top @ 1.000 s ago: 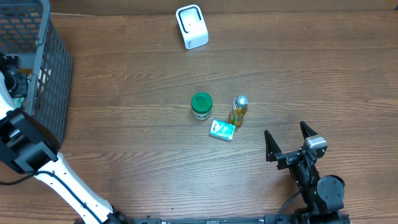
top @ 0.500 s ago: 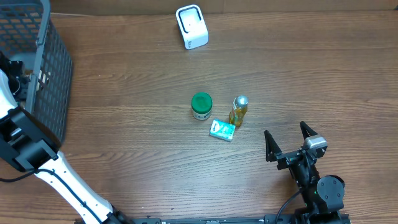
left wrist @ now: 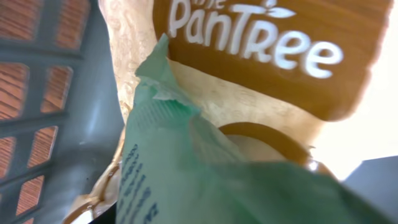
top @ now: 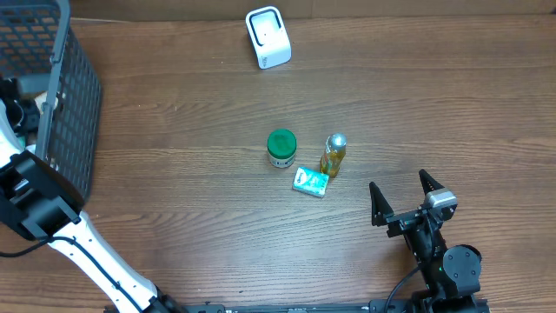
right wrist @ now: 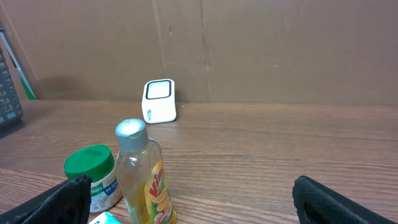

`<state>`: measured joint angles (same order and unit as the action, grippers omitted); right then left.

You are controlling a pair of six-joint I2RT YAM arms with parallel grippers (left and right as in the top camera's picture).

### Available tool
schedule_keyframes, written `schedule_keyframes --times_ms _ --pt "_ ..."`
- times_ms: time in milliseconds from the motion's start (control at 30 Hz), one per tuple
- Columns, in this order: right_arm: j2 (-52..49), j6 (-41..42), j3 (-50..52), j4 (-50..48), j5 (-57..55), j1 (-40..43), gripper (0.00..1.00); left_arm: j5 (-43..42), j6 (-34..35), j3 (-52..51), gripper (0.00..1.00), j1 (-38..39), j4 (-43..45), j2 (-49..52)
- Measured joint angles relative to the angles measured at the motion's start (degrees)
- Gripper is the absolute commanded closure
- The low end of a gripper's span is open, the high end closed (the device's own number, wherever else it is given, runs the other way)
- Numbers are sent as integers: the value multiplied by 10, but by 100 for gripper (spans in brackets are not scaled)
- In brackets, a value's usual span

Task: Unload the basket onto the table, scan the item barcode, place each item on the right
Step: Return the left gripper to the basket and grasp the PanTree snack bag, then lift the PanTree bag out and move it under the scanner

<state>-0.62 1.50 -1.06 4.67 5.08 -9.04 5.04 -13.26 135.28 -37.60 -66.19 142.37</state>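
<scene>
Reaching into the basket [top: 74,96] at the left edge of the table [top: 191,235], the left arm brings its camera right up against a green packet [left wrist: 186,162] that lies on a brown bag [left wrist: 267,68], just beside the basket wall. The left gripper [top: 24,111] is lost behind the mesh from above and its fingers do not show in its own view, so I cannot tell whether it is open, closed or gripping. The grip should take the packet alone, by one edge, without pinching the bag beneath. Lift straight up to clear the wall, then carry it to the white scanner [top: 268,36] at the far side. No barcode shows, so the packet probably needs turning. The right gripper [top: 398,180] waits wide open and empty, well apart from the jar [top: 281,146] and bottle [top: 334,154].
</scene>
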Motion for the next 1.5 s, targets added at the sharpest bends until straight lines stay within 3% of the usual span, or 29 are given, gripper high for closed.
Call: schedule_keyframes --times_ms 233,467,833,1133,1300,1500 --pt "0 0 0 0 0 0 0 -23 74 56 84 1 0 -46" --pt "0 0 0 0 0 0 0 -43 124 89 84 18 24 -198" --pt "0 0 0 0 0 0 0 -98 178 107 85 153 -34 -384" --pt "0 0 0 0 0 0 0 -92 206 106 85 310 -242 -375" --pt "0 0 0 0 0 0 0 -59 213 85 87 381 -288 -339" --pt "0 0 0 0 0 0 0 10 224 -3 89 486 -283 -257"
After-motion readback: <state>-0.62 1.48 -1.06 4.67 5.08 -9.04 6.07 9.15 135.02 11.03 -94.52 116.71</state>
